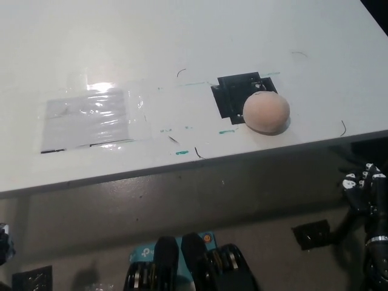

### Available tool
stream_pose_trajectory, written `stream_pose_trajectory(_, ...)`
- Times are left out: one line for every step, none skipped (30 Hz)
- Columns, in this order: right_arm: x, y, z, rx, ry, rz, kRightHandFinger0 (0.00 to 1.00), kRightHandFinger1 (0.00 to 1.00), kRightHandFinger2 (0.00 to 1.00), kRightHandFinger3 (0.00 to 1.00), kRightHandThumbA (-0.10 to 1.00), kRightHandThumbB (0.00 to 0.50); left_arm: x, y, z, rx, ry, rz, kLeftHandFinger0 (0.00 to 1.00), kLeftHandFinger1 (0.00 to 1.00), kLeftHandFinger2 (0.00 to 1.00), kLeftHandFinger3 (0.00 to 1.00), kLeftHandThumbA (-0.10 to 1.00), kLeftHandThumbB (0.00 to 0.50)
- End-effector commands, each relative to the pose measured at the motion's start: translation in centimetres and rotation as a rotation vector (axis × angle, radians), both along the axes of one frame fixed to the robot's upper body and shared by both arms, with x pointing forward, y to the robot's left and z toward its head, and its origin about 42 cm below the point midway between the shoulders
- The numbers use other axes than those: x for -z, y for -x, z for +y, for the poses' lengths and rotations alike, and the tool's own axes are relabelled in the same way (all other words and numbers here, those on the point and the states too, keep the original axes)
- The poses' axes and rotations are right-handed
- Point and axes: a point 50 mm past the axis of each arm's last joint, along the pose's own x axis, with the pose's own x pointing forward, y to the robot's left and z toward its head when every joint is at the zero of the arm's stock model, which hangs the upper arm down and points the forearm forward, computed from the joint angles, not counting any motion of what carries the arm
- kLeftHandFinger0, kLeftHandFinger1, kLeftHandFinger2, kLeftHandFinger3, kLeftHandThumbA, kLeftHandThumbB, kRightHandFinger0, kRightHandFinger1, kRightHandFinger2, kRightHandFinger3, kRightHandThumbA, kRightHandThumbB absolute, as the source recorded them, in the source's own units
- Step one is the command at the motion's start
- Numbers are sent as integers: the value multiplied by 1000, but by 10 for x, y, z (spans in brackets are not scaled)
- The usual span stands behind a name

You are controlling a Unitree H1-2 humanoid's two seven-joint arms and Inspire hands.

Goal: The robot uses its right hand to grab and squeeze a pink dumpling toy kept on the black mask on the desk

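The right hand (365, 185) sits low at the picture's right edge, below the desk's near edge and off the surface altogether; its fingers (350, 182) bunch into a dark cluster, and whether they are curled shut or merely loose cannot be told. It holds nothing. The left hand (3, 233) shows only as a sliver at the lower left edge, too little to read.

Well apart from the right hand, up on the white desk (182, 42), the pink dumpling toy (266, 113) rests untouched. It lies over the lower right corner of the black mask (236, 91), a dark square patch fixed flat to the desktop, and overhangs it toward the desk's near edge, which runs just beside the toy.

The desk is pale and glossy, with a bright glare spot. A clear plastic sheet (91, 118) lies flat on its left part, well apart from the toy. Small green marks (182, 152) and thin dark pen curves dot the surface around the mask. Beneath the near edge, the grey floor (182, 206) stretches open.
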Motion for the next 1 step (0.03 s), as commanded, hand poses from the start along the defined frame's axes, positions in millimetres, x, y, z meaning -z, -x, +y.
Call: stream_pose_trajectory(-15,-11,3,-11,-85,-43,249,406,562,764,-16,184,-19,-9,11,17,-38,-68,0,8,89,96,932,500)
